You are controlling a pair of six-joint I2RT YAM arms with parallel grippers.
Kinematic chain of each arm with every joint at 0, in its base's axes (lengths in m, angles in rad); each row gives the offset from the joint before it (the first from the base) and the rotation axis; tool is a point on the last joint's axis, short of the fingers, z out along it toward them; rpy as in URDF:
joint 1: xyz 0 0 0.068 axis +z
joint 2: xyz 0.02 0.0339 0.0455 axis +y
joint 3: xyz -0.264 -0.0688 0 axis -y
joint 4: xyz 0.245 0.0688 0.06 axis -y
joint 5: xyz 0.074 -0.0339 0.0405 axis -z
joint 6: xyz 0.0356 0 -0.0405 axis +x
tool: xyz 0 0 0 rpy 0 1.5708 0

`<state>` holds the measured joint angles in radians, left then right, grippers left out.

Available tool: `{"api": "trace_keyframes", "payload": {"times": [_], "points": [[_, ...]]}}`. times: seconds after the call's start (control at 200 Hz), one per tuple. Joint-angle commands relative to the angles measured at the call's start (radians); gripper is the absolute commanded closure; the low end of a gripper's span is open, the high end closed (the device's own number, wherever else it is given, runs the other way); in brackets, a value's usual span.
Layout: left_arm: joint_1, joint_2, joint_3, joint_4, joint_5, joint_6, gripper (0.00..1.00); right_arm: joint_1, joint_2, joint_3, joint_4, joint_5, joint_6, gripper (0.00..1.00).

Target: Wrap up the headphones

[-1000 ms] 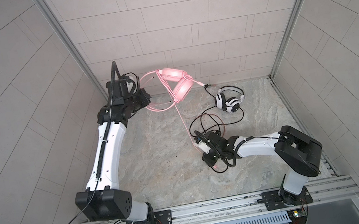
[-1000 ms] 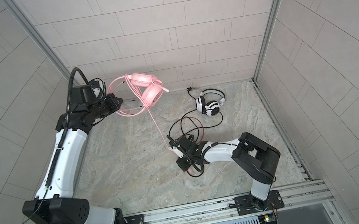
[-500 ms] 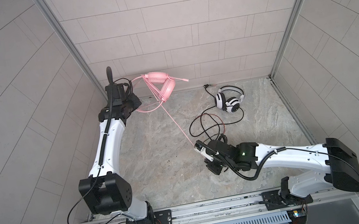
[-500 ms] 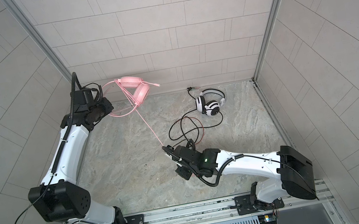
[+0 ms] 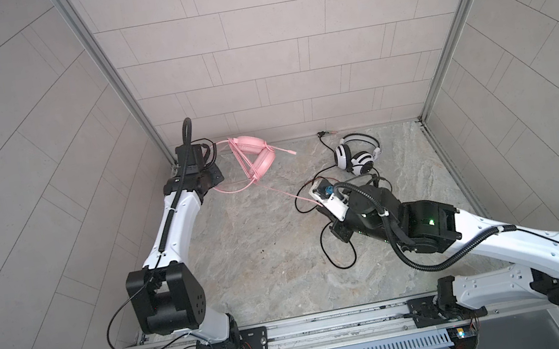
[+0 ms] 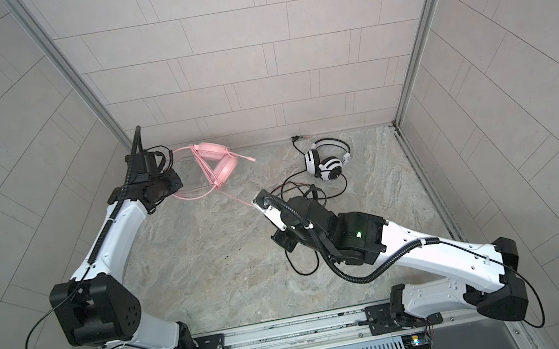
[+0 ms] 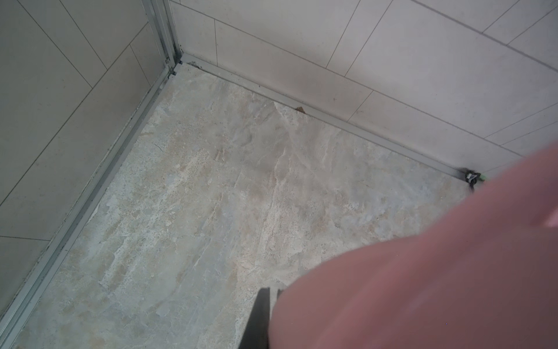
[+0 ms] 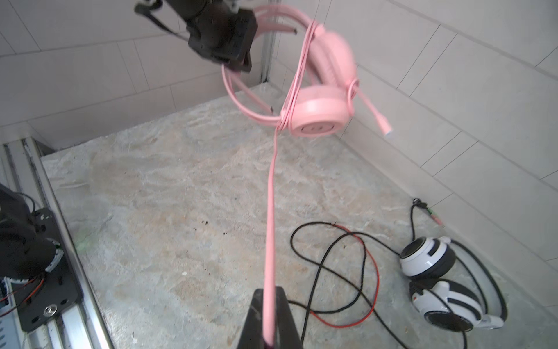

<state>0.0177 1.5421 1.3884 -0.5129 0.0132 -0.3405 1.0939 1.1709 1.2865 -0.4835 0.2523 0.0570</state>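
The pink headphones [image 5: 256, 157] [image 6: 220, 162] [image 8: 320, 111] hang above the back-left corner of the floor. My left gripper [image 5: 215, 183] [image 6: 177, 187] [image 7: 271, 291] is shut on their headband. In the left wrist view they are a pink blur [image 7: 422, 256]. Loops of pink cable [image 8: 297, 72] cross the headband and ear cups. The rest of the cable runs taut to my right gripper [image 5: 320, 206] [image 6: 255, 205] [image 8: 268, 294], which is shut on it. The white-and-black headphones [image 5: 357, 155] [image 6: 328, 162] [image 8: 437, 281] lie at the back right, untouched.
A long black cable [image 5: 336, 250] [image 8: 332, 256] loops loose on the stone floor under and beside my right arm, with a red wire [image 8: 374, 272] through it. Its plug [image 5: 325, 133] lies against the back wall. Tiled walls close in three sides.
My left gripper carried the pink headphones left and down toward the back-left corner. My right arm rose and swung round, still gripping the pink cable, which stays stretched straight.
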Motion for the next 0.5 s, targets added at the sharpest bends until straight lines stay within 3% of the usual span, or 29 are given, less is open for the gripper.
{"api": "trace_keyframes", "payload": {"times": [0.0, 0.225, 0.39, 0.495], "points": [[-0.002, -0.061, -0.001, 0.028, -0.018, 0.02, 1.0, 0.001, 0.027, 0.066, 0.016, 0.053, -0.081, 1.0], [-0.018, -0.096, -0.037, 0.0, 0.054, 0.044, 1.0, -0.008, 0.125, 0.222, 0.029, 0.035, -0.14, 1.0], [-0.099, -0.134, -0.077, -0.02, 0.06, 0.091, 1.0, -0.024, 0.203, 0.346, 0.007, 0.042, -0.194, 1.0], [-0.149, -0.163, -0.108, -0.026, 0.119, 0.101, 1.0, -0.053, 0.245, 0.42, -0.023, 0.03, -0.219, 1.0]]}}
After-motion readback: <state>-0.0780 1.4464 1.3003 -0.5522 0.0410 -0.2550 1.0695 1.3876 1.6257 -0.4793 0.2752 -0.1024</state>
